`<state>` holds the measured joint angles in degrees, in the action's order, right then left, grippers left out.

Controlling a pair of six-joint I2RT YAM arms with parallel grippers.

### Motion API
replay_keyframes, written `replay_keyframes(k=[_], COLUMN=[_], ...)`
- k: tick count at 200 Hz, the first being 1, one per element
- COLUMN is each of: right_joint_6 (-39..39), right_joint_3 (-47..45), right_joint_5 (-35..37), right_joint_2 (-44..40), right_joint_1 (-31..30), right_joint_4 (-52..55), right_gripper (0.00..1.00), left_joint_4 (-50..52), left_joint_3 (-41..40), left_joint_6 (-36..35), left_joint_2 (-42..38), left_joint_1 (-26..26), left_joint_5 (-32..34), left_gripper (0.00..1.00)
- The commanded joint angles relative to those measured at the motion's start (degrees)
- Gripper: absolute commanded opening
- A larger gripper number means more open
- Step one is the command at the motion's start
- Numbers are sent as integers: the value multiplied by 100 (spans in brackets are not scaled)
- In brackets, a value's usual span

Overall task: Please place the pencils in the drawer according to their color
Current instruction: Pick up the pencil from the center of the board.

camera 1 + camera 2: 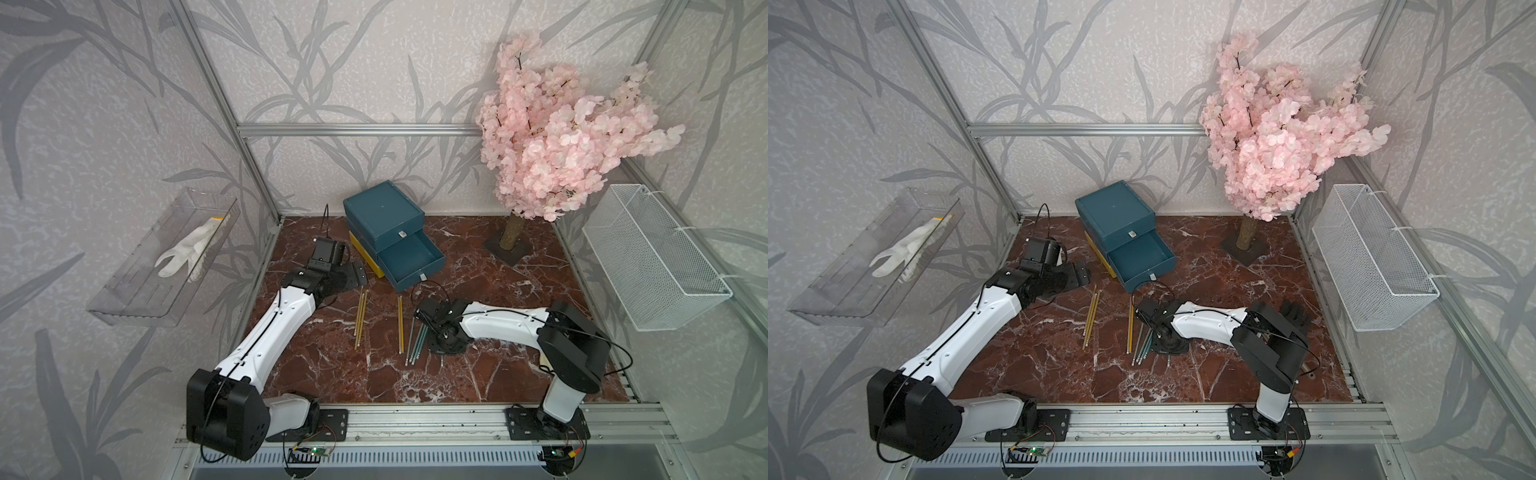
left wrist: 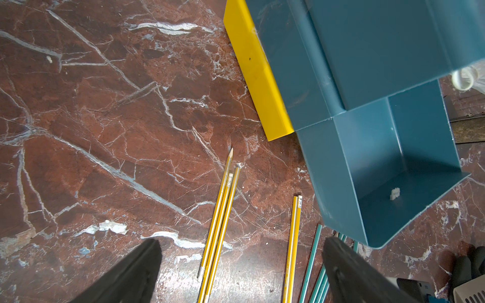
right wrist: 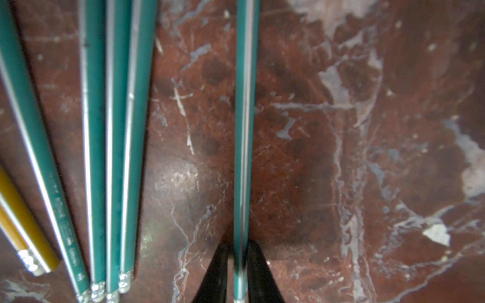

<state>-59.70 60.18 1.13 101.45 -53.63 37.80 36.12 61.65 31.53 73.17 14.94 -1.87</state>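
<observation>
The drawer stands at the back middle, and its middle teal tier is pulled out and empty. The yellow tier is at the bottom. Three yellow pencils lie together in front of the drawer, with two more to their right. Several teal-green pencils lie beside those. My right gripper points down at the table, shut on one teal-green pencil that lies apart from the bunch. My left gripper is open above the yellow pencils, left of the drawer.
A pink blossom tree on a dark base stands at the back right. A white wire basket hangs on the right wall. A clear tray holding a white glove hangs on the left wall. A black glove lies behind the right arm.
</observation>
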Motion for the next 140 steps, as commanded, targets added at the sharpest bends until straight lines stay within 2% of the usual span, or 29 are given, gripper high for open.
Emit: replay_keyframes(k=[1, 14, 63, 70, 140], right_joint_6=[20, 11, -152, -166, -269], right_joint_3=[-157, -216, -699, -753, -1013], right_joint_5=[-172, -199, -367, -374, -227], right_joint_2=[340, 301, -337, -630, -2169], right_joint_1=[43, 66, 112, 295, 463], right_joint_4=[-212, -244, -380, -358, 148], right_gripper=[7, 0, 0, 0, 0], left_joint_4=[-63, -63, -106, -124, -537], left_joint_3=[-22, -21, 14, 14, -47], left_joint_6=[-7, -15, -38, -26, 144], left_joint_2=[-53, -55, 3, -4, -249], left_joint_1=[2, 9, 10, 9, 153], left_joint_5=[-49, -59, -274, -335, -1191], left_gripper=[100, 100, 100, 100, 100])
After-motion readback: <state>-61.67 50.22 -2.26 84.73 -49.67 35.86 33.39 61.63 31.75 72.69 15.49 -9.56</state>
